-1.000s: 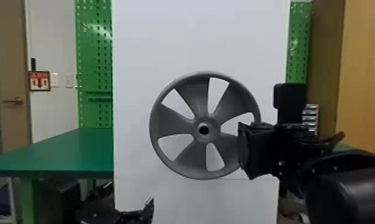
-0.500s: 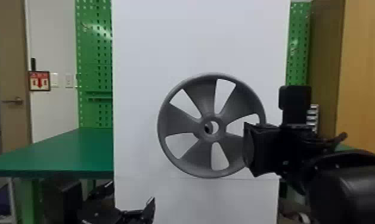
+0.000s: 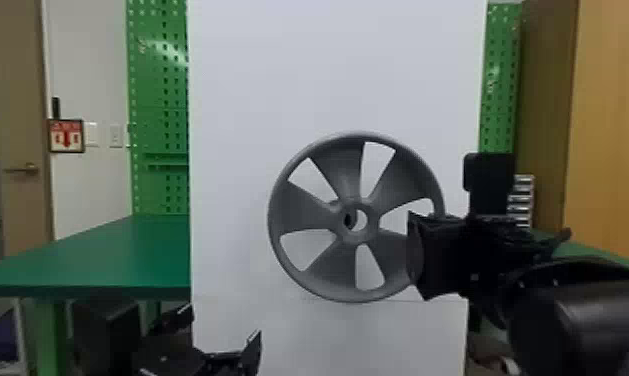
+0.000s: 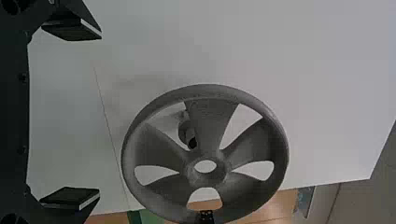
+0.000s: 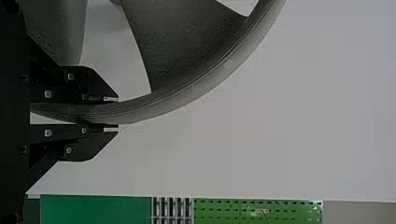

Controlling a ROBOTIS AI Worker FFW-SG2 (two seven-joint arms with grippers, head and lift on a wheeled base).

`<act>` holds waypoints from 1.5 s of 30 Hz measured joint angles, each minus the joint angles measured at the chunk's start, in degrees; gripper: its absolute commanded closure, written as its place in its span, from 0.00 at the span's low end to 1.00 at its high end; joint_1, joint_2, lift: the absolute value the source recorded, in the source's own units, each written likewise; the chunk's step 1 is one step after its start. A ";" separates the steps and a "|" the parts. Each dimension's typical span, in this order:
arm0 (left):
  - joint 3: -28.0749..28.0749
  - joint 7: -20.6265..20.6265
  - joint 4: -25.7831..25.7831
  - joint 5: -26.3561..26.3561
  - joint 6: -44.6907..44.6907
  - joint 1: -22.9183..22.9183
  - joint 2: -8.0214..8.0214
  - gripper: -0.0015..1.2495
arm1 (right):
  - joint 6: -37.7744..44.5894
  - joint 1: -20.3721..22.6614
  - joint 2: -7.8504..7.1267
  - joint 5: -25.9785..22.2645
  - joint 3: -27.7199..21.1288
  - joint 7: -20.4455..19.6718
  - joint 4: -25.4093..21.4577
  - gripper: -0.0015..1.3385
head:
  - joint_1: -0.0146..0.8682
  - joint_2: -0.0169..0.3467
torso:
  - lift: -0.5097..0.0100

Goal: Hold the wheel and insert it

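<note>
While the wheel [image 3: 303, 210] is upright in front of the white panel [image 3: 328, 65], the step in hand is judged to be lining it up for insertion; the right gripper [image 5: 112, 115] has its fingers closed on either side of the rim, pinching it; the left gripper [image 4: 99, 114] has its fingers spread, with nothing between them.

In the left wrist view, a grey peg [image 4: 184, 133] shows through an opening beside the hub [image 3: 373, 222]; insertion is assessed as outstanding; the next move calls for centring the bore on the peg, squaring the wheel to the panel, then pressing straight in without losing the rim grip.

As to containers, a silver drawer-like stack [image 3: 522, 200] is behind the right arm, and a dark box-like unit [image 3: 107, 330] is under the green table [image 3: 103, 260]; contents of both cannot be told.
</note>
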 measured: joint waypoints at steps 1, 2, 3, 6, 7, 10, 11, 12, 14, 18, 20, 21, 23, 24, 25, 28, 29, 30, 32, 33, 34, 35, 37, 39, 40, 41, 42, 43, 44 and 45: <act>0.00 0.00 0.00 0.00 0.00 -0.01 0.00 0.08 | -0.19 -0.07 0.00 0.00 -0.01 0.00 0.31 0.87 | 0.13 0.09 | 0.13; 0.01 0.00 0.00 0.00 0.00 -0.02 0.00 0.08 | -0.44 -0.16 -0.01 0.00 -0.02 -0.01 0.73 0.87 | 0.13 0.09 | 0.13; 0.01 0.00 0.00 0.00 0.00 -0.02 0.00 0.08 | -0.62 -0.23 -0.01 0.00 -0.02 -0.02 1.05 0.87 | 0.13 0.09 | 0.13; 0.01 0.00 0.03 0.00 0.00 -0.03 0.00 0.08 | -1.23 -0.47 -0.01 0.00 0.00 0.02 2.13 0.87 | 0.13 0.09 | 0.13; 0.01 0.00 0.05 0.00 -0.01 -0.03 0.00 0.08 | -1.41 -0.53 -0.01 -0.01 0.01 0.03 2.44 0.87 | 0.13 0.09 | 0.13; 0.01 0.00 0.12 0.00 -0.11 -0.03 0.00 0.08 | -1.97 -0.74 -0.01 -0.07 0.07 0.04 3.34 0.87 | 0.13 0.09 | 0.13; 0.01 0.00 0.14 0.00 -0.14 -0.03 0.00 0.08 | -2.09 -0.81 -0.01 -0.09 0.09 0.04 3.57 0.87 | 0.13 0.09 | 0.13; 0.01 0.00 0.17 0.00 -0.19 -0.03 0.00 0.08 | -2.25 -0.90 -0.01 -0.12 0.14 0.04 3.83 0.87 | 0.13 0.09 | 0.13; 0.01 0.00 0.22 0.00 -0.26 -0.03 0.00 0.08 | -2.49 -1.09 -0.01 -0.18 0.22 0.04 4.22 0.87 | 0.13 0.09 | 0.13; 0.01 0.00 0.32 0.07 -0.35 -0.03 0.00 0.08 | -2.96 -1.45 -0.01 -0.24 0.58 0.04 4.87 0.87 | 0.13 0.09 | 0.13; 0.00 0.00 0.35 0.08 -0.40 -0.03 0.00 0.08 | -3.19 -1.72 -0.01 -0.24 0.80 0.04 5.20 0.87 | 0.13 0.09 | 0.13; 0.00 0.00 0.35 0.08 -0.41 -0.03 0.00 0.08 | -3.29 -1.83 -0.01 -0.22 0.90 0.04 5.36 0.87 | 0.13 0.09 | 0.13; 0.00 0.00 0.36 0.09 -0.45 -0.03 0.00 0.08 | -3.53 -2.04 -0.01 -0.13 1.09 0.04 5.77 0.87 | 0.13 0.09 | 0.13; 0.00 0.00 0.36 0.09 -0.48 -0.03 0.00 0.08 | -3.63 -2.12 -0.01 -0.09 1.16 0.04 5.95 0.87 | 0.13 0.09 | 0.13; 0.00 0.00 0.36 0.09 -0.49 -0.03 0.00 0.08 | -3.71 -2.19 -0.01 -0.07 1.20 0.04 6.13 0.87 | 0.13 0.09 | 0.13; 0.01 0.00 0.36 0.09 -0.52 -0.03 0.00 0.08 | -3.96 -2.36 0.02 0.07 1.33 0.04 6.62 0.87 | 0.13 0.09 | 0.13; 0.01 0.00 0.36 0.09 -0.52 -0.03 0.00 0.08 | -4.01 -2.40 0.04 0.11 1.36 0.04 6.75 0.87 | 0.13 0.09 | 0.13; 0.01 0.00 0.36 0.09 -0.53 -0.03 0.00 0.08 | -4.09 -2.45 0.06 0.15 1.37 0.04 6.93 0.87 | 0.13 0.09 | 0.13; 0.01 0.00 0.36 0.11 -0.53 -0.03 0.00 0.08 | -4.31 -2.55 0.08 0.25 1.39 0.04 7.27 0.87 | 0.13 0.09 | 0.13; 0.01 0.00 0.36 0.12 -0.53 -0.03 0.00 0.08 | -4.43 -2.60 0.08 0.29 1.41 0.04 7.43 0.87 | 0.13 0.09 | 0.13; 0.01 0.00 0.36 0.14 -0.53 -0.03 0.00 0.08 | -4.59 -2.65 0.10 0.33 1.43 0.04 7.60 0.87 | 0.13 0.09 | 0.13; 0.01 0.00 0.36 0.15 -0.53 -0.03 0.00 0.08 | -4.81 -2.71 0.11 0.41 1.44 0.03 7.85 0.87 | 0.13 0.09 | 0.13; 0.01 0.00 0.36 0.17 -0.53 -0.03 0.00 0.08 | -5.14 -2.84 0.14 0.51 1.45 0.03 8.26 0.87 | 0.13 0.09 | 0.13; 0.01 0.00 0.36 0.18 -0.53 -0.03 0.00 0.08 | -5.47 -3.04 0.16 0.61 1.42 0.02 8.73 0.87 | 0.13 0.09 | 0.13; 0.01 0.00 0.36 0.18 -0.53 -0.03 0.00 0.08 | -5.59 -3.13 0.17 0.63 1.41 0.03 8.91 0.87 | 0.13 0.09 | 0.13; 0.01 0.00 0.36 0.18 -0.53 -0.03 0.00 0.08 | -5.72 -3.27 0.17 0.66 1.41 0.03 9.16 0.87 | 0.13 0.09 | 0.13; 0.01 0.00 0.36 0.18 -0.53 -0.03 0.00 0.08 | -5.82 -3.38 0.16 0.68 1.41 0.03 9.33 0.87 | 0.13 0.09 | 0.13; 0.01 0.00 0.36 0.18 -0.53 -0.04 0.00 0.08 | -5.89 -3.48 0.15 0.70 1.42 0.03 9.49 0.87 | 0.13 0.09 | 0.13; 0.01 0.00 0.36 0.18 -0.53 -0.06 0.00 0.08 | -5.96 -3.63 0.13 0.71 1.45 0.03 9.68 0.87 | 0.13 0.09 | 0.13; 0.01 0.00 0.36 0.18 -0.53 -0.08 0.00 0.08 | -6.02 -3.74 0.11 0.71 1.48 0.03 9.82 0.87 | 0.13 0.09 | 0.13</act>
